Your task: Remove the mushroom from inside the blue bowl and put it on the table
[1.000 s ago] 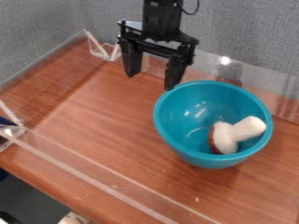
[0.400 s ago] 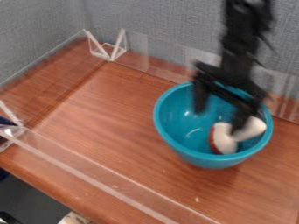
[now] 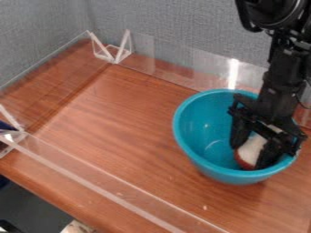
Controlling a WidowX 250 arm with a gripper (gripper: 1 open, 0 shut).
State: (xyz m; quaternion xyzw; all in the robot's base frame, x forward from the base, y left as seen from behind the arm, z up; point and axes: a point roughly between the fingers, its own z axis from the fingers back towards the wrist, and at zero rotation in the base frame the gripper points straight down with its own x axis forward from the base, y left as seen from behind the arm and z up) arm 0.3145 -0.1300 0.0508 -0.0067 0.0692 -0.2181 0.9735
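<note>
The blue bowl (image 3: 201, 127) stands on the right part of the table (image 3: 109, 118). Inside it, on the right side, lies the mushroom (image 3: 253, 151), its cream stem and reddish cap partly hidden by my fingers. My gripper (image 3: 264, 146) has come down from above into the bowl. Its dark fingers (image 3: 238, 136) stand apart on either side of the mushroom, so it is open around it. I cannot tell whether the fingers touch the mushroom.
A clear acrylic wall (image 3: 109, 187) runs along the table's front and left edges, with another stretch at the back (image 3: 183, 62). A small clear triangular stand (image 3: 113, 47) sits at the back left corner. Bare wood lies left of the bowl.
My gripper has moved from behind the bowl's left rim to the right and down into the bowl, around the mushroom. The bowl has shifted slightly to the right.
</note>
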